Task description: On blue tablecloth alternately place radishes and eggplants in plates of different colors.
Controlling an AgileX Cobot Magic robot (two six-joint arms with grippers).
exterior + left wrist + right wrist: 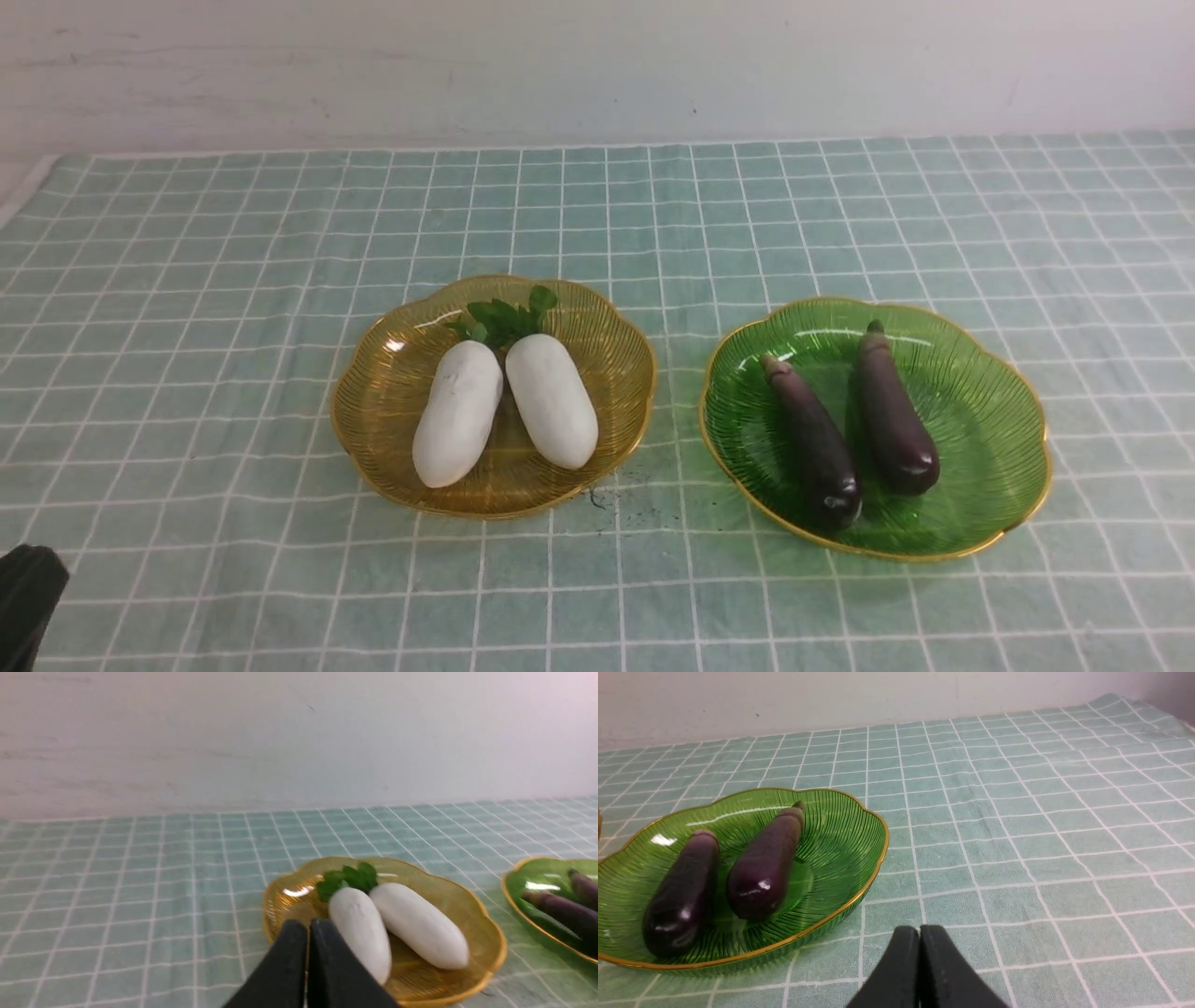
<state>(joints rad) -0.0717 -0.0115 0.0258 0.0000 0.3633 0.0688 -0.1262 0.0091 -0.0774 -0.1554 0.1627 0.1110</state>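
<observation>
Both grippers, left [307, 926] and right [920, 933], hang pressed together and empty near the plates. Two radishes [504, 406] lie in the amber plate [373, 373], leafy tops pointing away; two eggplants [850, 425] lie lengthwise in the green plate [990, 411], stems pointing away.

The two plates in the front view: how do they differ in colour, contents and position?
The amber-yellow plate sits on the robot's left; the green plate sits on its right. The amber-yellow plate holds two white radishes with green tops; the green plate holds two dark purple eggplants. The radishes touch near their leafy ends, while the eggplants lie slightly apart. Both plates are ribbed, translucent, gold-rimmed and scalloped, resting on the blue tablecloth.
</observation>
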